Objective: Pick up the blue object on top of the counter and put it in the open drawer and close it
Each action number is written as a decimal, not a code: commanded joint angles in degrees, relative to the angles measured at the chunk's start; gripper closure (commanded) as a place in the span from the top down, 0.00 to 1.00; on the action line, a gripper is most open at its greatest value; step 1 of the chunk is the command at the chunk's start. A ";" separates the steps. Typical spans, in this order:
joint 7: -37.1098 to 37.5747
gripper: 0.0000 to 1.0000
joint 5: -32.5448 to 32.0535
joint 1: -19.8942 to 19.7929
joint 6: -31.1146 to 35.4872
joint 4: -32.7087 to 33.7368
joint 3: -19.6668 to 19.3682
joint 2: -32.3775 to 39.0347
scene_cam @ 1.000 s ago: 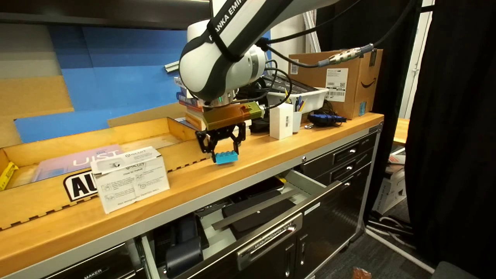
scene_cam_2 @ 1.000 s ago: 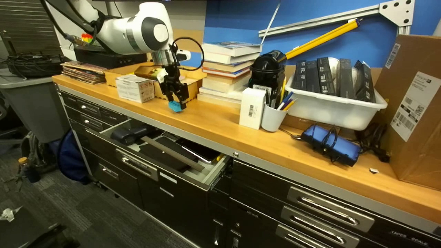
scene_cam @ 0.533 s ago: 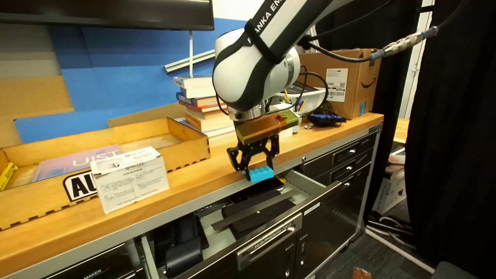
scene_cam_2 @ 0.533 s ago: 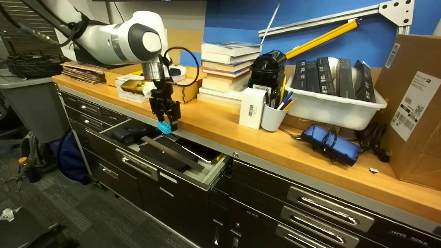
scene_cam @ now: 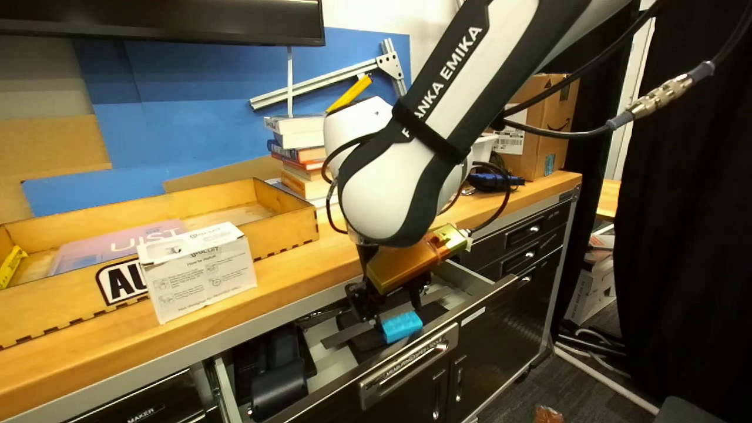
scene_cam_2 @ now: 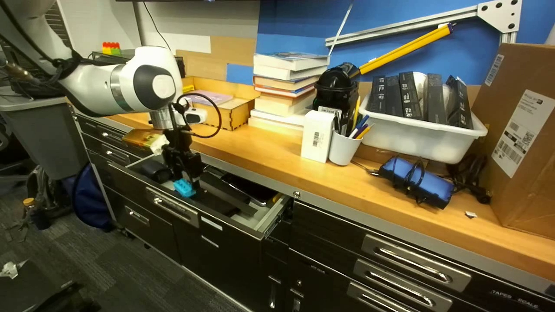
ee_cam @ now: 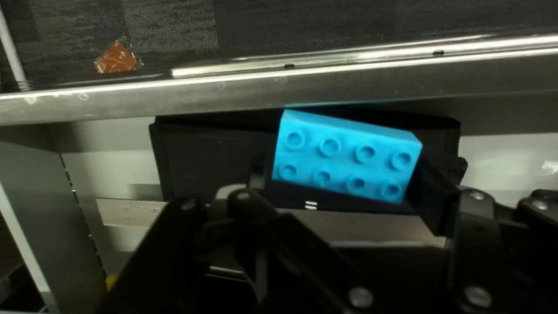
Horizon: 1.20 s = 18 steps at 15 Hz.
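- Right of centre in the wrist view, the gripper is letting go of the blue block at its 2 ends, long axis running jaw to jaw.
- The block is over the open drawer, near its front edge; landing inside probably comes next.

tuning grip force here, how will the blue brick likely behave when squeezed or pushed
The blue brick has straight edges and round studs, like moulded plastic, so it's probably stiff and light. Its boxy shape suggests it would slide rather than roll. Its smooth-looking sides might let it slip or twist between the fingers.
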 commanded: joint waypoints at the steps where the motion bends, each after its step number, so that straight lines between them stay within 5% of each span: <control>1: 3.84 1.00 -3.11 0.54 3.68 -1.99 -0.45 -1.42; 5: 4.36 1.00 -4.87 -0.19 1.79 -3.56 -1.22 -4.09; 14: -4.33 1.00 0.75 -3.93 -17.99 -4.06 -0.87 -5.00; 18: -4.92 1.00 0.02 -3.97 -14.82 -5.13 -0.79 -3.20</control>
